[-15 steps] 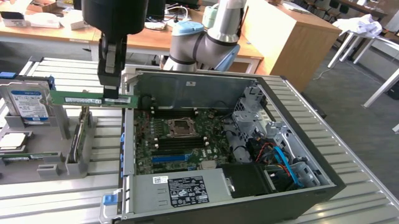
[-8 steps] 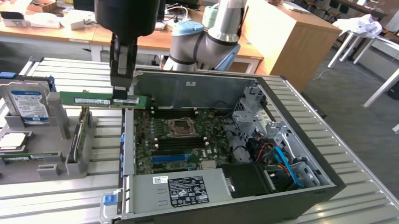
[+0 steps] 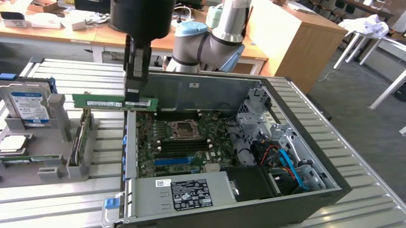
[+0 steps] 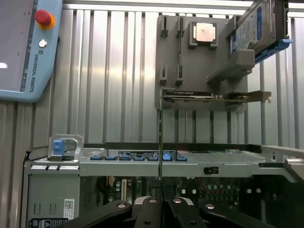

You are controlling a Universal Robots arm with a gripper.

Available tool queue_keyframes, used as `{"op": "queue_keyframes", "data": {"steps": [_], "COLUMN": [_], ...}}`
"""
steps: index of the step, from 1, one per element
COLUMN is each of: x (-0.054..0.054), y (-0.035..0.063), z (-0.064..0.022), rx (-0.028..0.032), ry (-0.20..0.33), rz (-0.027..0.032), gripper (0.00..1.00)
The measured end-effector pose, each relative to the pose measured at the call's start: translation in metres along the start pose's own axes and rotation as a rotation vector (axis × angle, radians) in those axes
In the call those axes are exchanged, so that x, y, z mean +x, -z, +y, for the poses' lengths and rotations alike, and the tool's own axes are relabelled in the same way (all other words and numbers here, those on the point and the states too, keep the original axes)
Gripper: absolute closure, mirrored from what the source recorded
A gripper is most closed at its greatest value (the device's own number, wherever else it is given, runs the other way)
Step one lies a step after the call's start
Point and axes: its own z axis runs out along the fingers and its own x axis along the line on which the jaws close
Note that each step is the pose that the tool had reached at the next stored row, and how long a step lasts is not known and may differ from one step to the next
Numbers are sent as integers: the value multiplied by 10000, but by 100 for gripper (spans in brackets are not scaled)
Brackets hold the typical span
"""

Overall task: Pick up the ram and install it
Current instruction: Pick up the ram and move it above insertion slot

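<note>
Gripper (image 3: 136,100) jaws clamp the ram (image 3: 98,100), held on edge above the computer case (image 3: 190,88) wall, at ten o'clock from the motherboard (image 3: 152,137); its long axis runs nine-to-three. Teach pendant (image 4: 23,47) reads "UNIVERSAL ROBOTS".

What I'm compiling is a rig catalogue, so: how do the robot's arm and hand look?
The arm is built of silver-grey tubes and rounded joints with light blue caps. The hand is black: a wide cylinder body above, narrow flat fingers below. In the wrist view its black links carry silver bolts.
</note>
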Motion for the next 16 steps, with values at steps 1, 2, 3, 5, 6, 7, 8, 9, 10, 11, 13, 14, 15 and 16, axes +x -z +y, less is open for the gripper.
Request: {"op": "queue_keyframes", "data": {"steps": [1,2,3,5,6,7,8,9,10,11,13,14,15,16], "x": [1,3,5,11,13,16,19,21,24,27,32,35,38,41], "y": [2,4,5,11,12,15,17,19,21,23,27,30,31,34], "z": [-20,-40,-64,-115,-137,-164,-188,-213,-237,-261,-307,-331,-355,-380], "rx": [0,-1,-1,-2,-2,-2,-3,-3,-3,-4,-4,-5,-5,-5], "ry": [4,8,12,22,26,31,36,41,46,50,57,62,66,72], "rz": [0,1,1,3,3,3,3,4,5,5,5,6,6,7], "gripper": [88,88,88,88,88,88,88,88,88,88,88,88,88,88]}}
